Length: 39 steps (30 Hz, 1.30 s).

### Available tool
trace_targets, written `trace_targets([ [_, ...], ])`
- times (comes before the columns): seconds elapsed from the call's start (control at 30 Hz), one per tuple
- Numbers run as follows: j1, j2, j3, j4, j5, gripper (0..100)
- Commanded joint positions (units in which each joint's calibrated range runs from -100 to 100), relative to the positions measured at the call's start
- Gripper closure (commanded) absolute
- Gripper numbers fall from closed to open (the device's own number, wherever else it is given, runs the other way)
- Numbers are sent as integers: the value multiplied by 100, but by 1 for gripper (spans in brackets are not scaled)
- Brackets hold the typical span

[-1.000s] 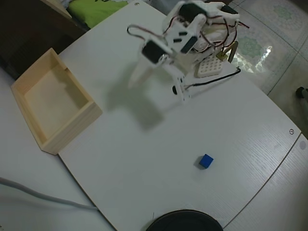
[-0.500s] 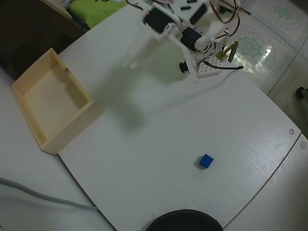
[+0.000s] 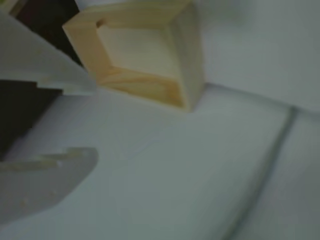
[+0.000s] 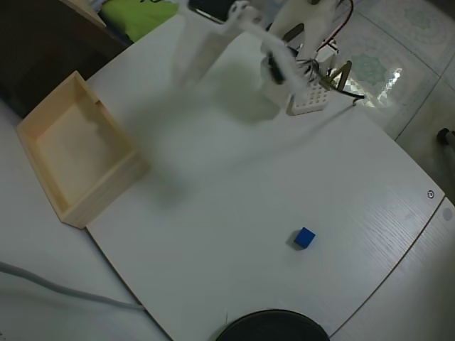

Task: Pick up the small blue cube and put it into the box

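Jaws (image 3: 92, 120) parted, empty; blue cube (image 4: 304, 238) well apart; box (image 4: 75, 149) near.

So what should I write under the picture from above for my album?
A tiny blue cube waits alone on the white table, far from the empty wooden box, while the blurry robot arm hangs above.

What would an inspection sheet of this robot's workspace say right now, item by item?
Surface: white table, bare around the cube.
Job's things: small blue cube alone on the table; wooden box empty at the table's left edge in the overhead view.
Clutter: white perforated block by the arm's base.
Pincer: pincer open, holding nothing, near the box.
Cables: grey cable at lower left; wires at the arm's base.
Surroundings: tiled floor.
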Motion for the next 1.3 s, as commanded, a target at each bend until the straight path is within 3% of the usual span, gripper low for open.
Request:
trace_targets([
  [0.0, -505, 415, -1131, 598, -49, 90],
  [0.13, -1206, 550, -1348, 759, -309, 90],
  [0.37, -2230, 609, -353, 717, -491, 90],
  [0.53, -2223, 618, 244, 147, -486, 85],
  [0.9, -2216, 618, 2244, -1603, -486, 85],
  [1.0, -2275, 660, 2724, -1985, -533, 80],
  [1.27, -2282, 1852, 2552, -1900, -496, 78],
])
